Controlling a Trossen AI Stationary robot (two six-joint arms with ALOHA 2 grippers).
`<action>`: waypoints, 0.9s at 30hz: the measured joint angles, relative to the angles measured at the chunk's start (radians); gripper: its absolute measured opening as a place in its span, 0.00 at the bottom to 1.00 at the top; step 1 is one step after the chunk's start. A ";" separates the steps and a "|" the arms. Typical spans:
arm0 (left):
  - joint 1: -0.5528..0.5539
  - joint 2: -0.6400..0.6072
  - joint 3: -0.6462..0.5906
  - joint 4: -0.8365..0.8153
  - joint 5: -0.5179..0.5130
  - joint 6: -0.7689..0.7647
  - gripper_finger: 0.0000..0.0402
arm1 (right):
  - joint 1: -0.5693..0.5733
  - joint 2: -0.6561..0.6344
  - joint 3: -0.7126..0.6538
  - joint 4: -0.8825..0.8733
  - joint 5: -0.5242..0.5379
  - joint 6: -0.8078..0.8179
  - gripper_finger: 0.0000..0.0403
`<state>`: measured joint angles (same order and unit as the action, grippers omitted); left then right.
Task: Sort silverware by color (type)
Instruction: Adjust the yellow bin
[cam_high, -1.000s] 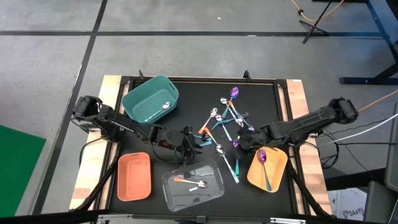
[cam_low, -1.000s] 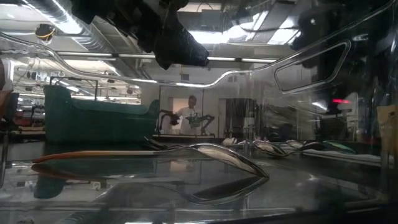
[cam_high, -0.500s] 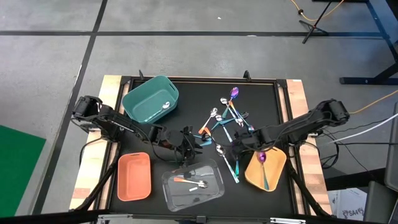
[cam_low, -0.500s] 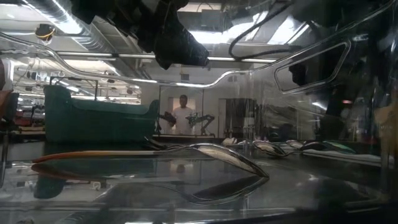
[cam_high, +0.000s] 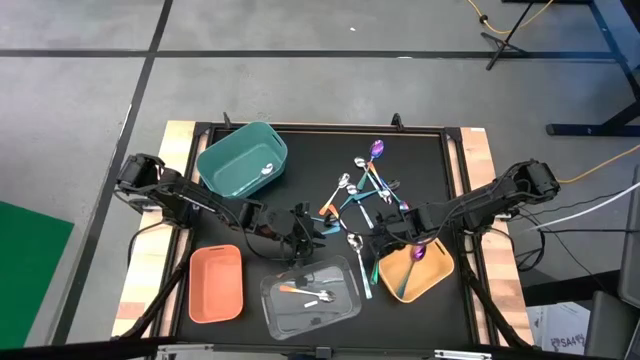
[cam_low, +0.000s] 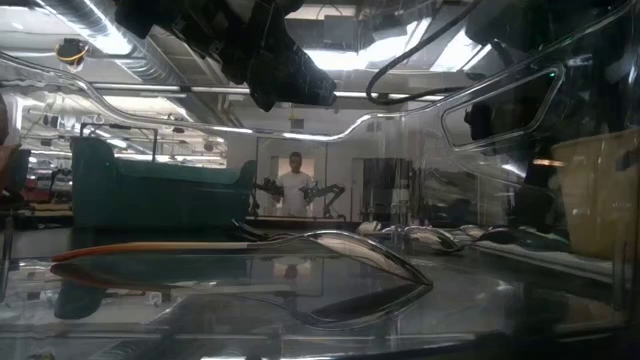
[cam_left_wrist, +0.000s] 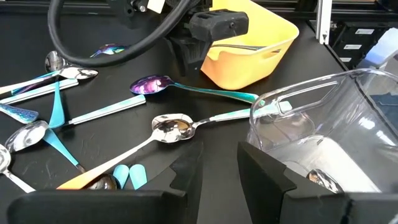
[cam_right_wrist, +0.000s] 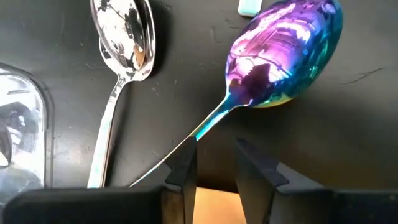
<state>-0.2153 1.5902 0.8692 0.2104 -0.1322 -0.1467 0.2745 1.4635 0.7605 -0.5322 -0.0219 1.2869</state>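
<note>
Black tabletop (cam_high: 300, 150) seen from above. Yellow bin (cam_high: 418, 272) tilted beside right claw (cam_high: 385, 237). Spoon pile (cam_high: 362, 190) lying mid-tabletop. Purple-bowled spoon (cam_right_wrist: 283, 53) located just ahead of right claw, handle running back toward parted, empty fingers; right arm nearer. Left claw (cam_left_wrist: 219, 163) parted, empty, held at clear bin (cam_left_wrist: 336, 134).

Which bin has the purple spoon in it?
The yellow bin, by the right gripper. The teal bin and clear bin hold silver spoons; the salmon bin holds none.

silverware (cam_high: 365, 190) scattered flat mid-table, purple-bowled spoon (cam_right_wrist: 283, 53) beside silver spoon (cam_right_wrist: 121, 37)
</note>
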 joint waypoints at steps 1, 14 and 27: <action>0.000 0.000 0.000 0.000 0.000 0.000 0.23 | 0.000 0.000 0.000 0.000 -0.009 0.000 0.23; 0.000 0.000 0.000 0.000 0.000 -0.003 0.23 | 0.001 -0.020 0.094 -0.094 -0.084 -0.120 0.23; -0.002 0.000 0.000 0.000 0.000 -0.003 0.23 | 0.154 -0.020 0.101 -0.123 -0.203 -0.113 0.23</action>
<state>-0.2173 1.5902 0.8692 0.2104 -0.1322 -0.1497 0.4281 1.4437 0.8619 -0.6556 -0.2253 1.1742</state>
